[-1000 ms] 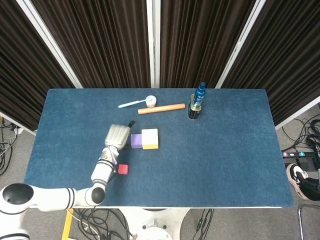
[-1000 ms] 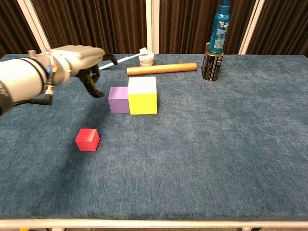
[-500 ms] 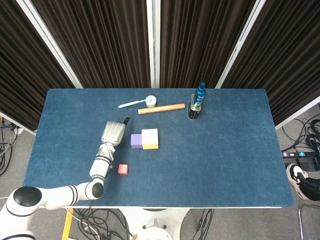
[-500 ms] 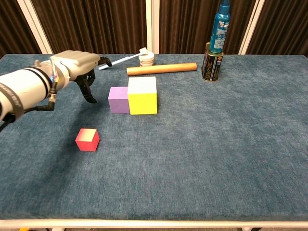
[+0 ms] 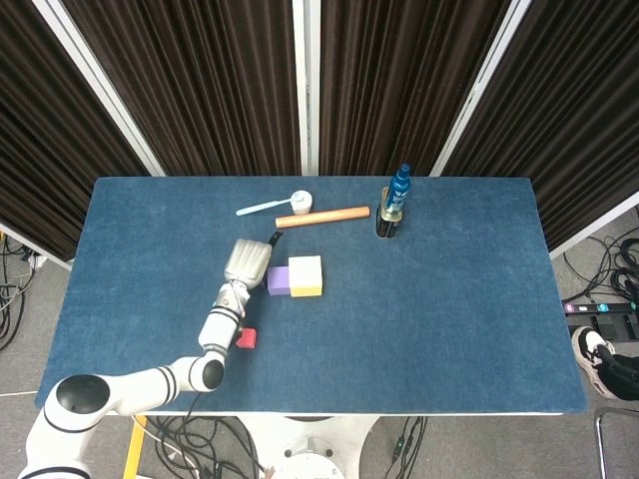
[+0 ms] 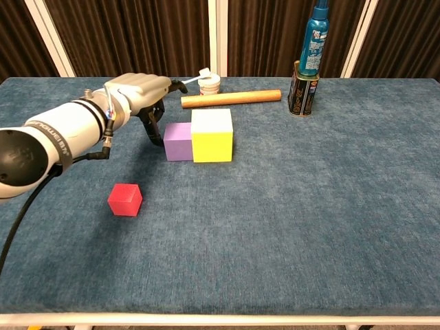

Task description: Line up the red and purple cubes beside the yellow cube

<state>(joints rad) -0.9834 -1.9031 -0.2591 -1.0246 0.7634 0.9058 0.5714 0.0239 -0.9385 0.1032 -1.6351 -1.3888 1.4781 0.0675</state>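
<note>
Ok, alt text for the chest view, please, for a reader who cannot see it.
The left hand presses against the purple cube, which sits flush against the yellow cube on a blue table. The red cube lies apart, nearer the camera.

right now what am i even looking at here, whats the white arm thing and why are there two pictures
It is a two-armed robot at a table; only its left arm is visible. Both pictures show one moment: the head view looks down from above, the chest view looks across the table from lower down. The left hand is beside the purple cube, fingers pointing mostly forward, holding nothing as far as I can tell. The purple cube sits against the yellow cube. The red cube lies apart, nearer the robot. At the back of the blue table are a wooden rod, a small white jar and a blue bottle standing in a tin.
</note>
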